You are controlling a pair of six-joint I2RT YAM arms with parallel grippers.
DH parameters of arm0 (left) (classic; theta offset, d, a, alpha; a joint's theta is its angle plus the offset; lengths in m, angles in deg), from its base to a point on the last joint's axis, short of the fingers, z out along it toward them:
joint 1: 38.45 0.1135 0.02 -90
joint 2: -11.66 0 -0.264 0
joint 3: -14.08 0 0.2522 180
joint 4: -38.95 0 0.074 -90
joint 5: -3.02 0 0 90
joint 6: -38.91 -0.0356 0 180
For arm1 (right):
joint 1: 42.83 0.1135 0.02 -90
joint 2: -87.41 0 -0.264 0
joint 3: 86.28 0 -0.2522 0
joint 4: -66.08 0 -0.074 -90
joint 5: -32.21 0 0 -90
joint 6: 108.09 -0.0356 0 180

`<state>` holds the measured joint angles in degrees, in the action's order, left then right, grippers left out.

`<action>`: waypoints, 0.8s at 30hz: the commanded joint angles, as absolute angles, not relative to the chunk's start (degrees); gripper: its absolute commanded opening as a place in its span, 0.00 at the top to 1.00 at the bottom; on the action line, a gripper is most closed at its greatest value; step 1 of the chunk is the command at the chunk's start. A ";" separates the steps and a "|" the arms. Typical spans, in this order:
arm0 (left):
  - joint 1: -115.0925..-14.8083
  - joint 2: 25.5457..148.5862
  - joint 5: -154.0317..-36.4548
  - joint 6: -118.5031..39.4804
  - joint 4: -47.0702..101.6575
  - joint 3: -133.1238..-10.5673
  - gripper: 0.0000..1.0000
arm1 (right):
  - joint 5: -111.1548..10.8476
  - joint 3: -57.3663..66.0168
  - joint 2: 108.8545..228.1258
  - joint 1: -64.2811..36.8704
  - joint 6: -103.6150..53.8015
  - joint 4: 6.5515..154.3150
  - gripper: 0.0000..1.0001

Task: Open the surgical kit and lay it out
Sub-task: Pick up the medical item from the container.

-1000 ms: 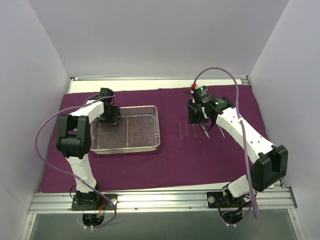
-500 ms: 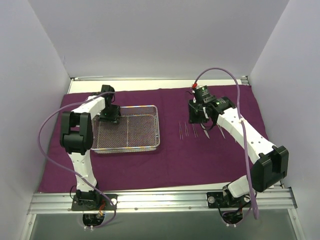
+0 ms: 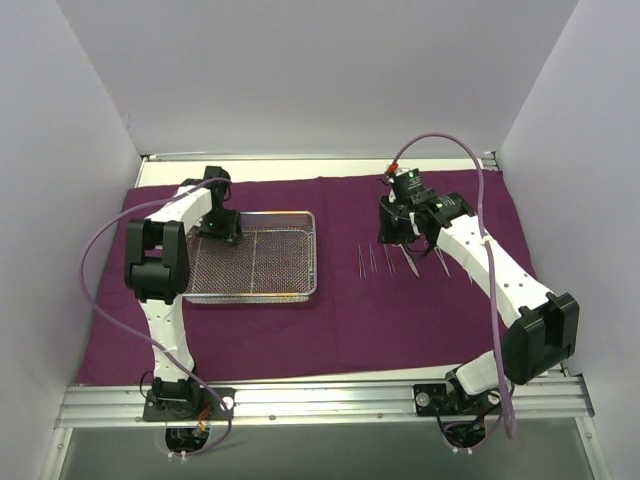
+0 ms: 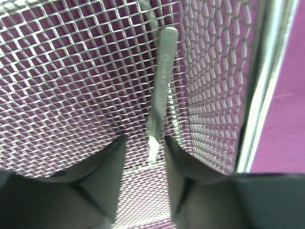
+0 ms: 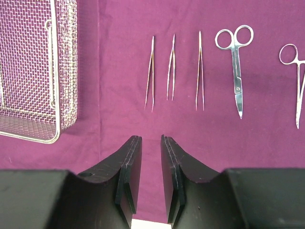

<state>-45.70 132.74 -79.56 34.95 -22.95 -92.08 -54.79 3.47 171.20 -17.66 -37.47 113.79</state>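
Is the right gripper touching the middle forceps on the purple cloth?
Apart. The right wrist view shows bare purple cloth between the right gripper and the middle forceps.

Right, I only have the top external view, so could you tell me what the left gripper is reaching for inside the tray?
Observer: One flat steel instrument lies in the tray, its near end between the left gripper fingers.
Operator: Is it gripped?
Observer: The jaws stand apart either side; contact I cannot tell.
Operator: And beside the right gripper?
Observer: Three forceps side by side, scissors to their right; that gripper's jaws hold nothing.
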 commanded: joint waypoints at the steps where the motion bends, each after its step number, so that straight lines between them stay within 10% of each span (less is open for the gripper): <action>1: -44.78 135.59 -75.91 33.46 -26.23 -92.14 0.55 | -54.37 3.49 169.06 -18.31 -36.90 113.94 0.76; 24: -49.17 127.51 -85.66 21.35 -23.50 -92.74 0.98 | -52.88 1.30 170.99 -20.42 -33.21 114.64 0.75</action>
